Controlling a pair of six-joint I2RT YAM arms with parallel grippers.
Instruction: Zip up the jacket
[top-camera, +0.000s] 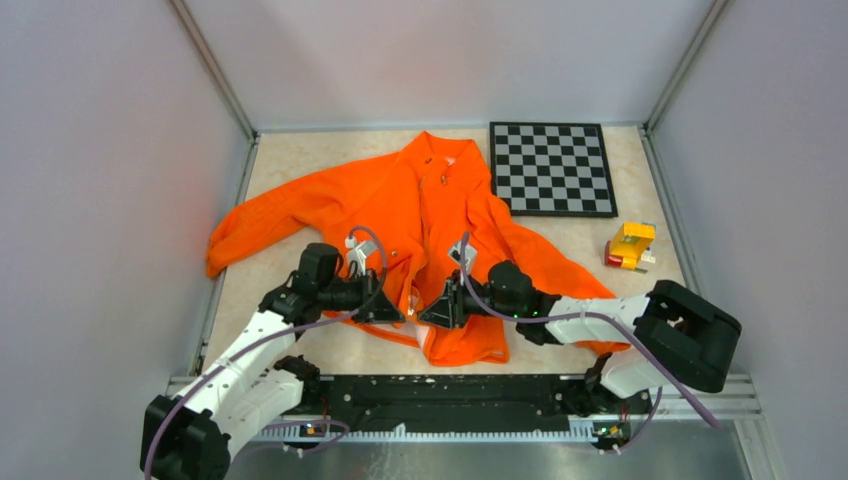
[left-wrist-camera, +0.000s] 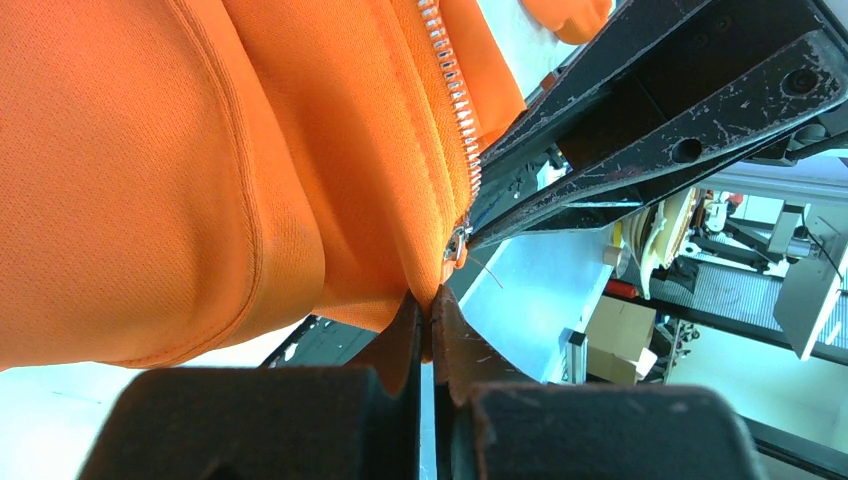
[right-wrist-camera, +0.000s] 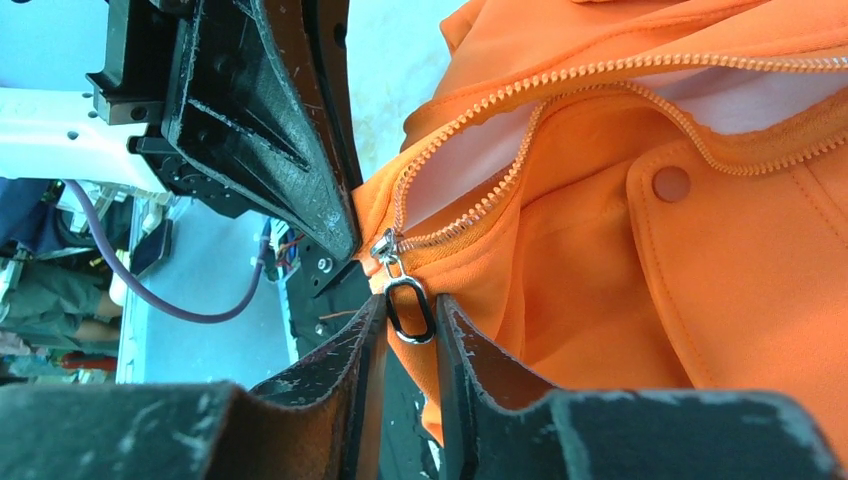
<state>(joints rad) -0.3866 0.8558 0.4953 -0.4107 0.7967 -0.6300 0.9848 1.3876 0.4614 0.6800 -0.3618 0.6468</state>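
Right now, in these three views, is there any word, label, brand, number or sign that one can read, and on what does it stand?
No text can be read.
The jacket, its zipper pull and the chessboard show no writing.
The yellow toy is too small to tell; the cardboard box in the background is blurred.

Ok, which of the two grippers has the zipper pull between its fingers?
The right gripper: the metal zipper pull sits between its fingertips. The left gripper is instead pinched shut on the jacket at its bottom edge, beside the zipper's lower end.
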